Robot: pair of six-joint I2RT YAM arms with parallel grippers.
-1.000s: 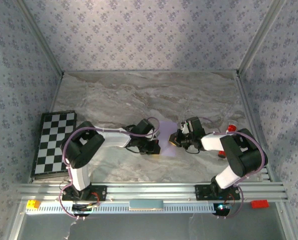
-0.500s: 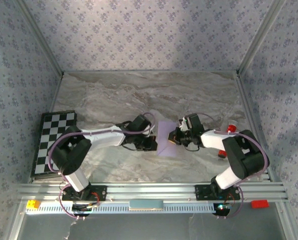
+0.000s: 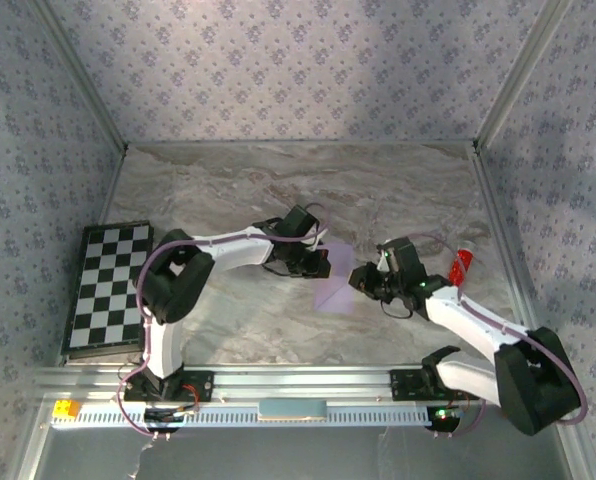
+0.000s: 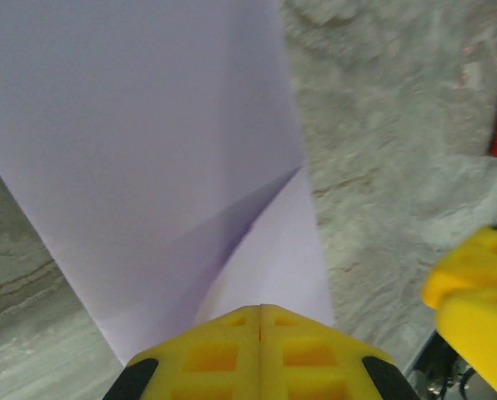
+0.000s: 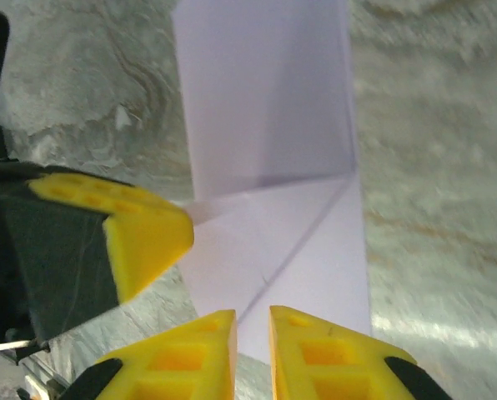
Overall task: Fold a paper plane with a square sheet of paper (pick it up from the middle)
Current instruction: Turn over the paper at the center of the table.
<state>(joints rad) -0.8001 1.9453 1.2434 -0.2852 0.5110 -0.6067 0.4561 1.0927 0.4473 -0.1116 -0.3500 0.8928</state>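
The square sheet of paper [image 3: 336, 284] is pale lilac and lies partly folded at mid-table, between the two grippers. In the left wrist view the paper [image 4: 148, 125] shows a raised flap, and my left gripper [image 4: 261, 310] is shut above it. My left gripper [image 3: 325, 263] sits at the sheet's left side. In the right wrist view the paper [image 5: 265, 100] carries a diagonal crease. My right gripper [image 5: 253, 321] stands over its near edge with a narrow gap between the jaws. My right gripper [image 3: 362, 280] is at the sheet's right edge.
A black-and-white chequered board [image 3: 108, 285] lies at the table's left edge. A red object [image 3: 460, 267] stands right of the right gripper. Small yellow [image 3: 66, 408] and red [image 3: 519, 407] blocks rest on the front rail. Patterned walls enclose the marbled table [image 3: 278, 190].
The left gripper has moved toward the far wall. The right arm has swung out to the right, and its jaws have parted slightly from shut.
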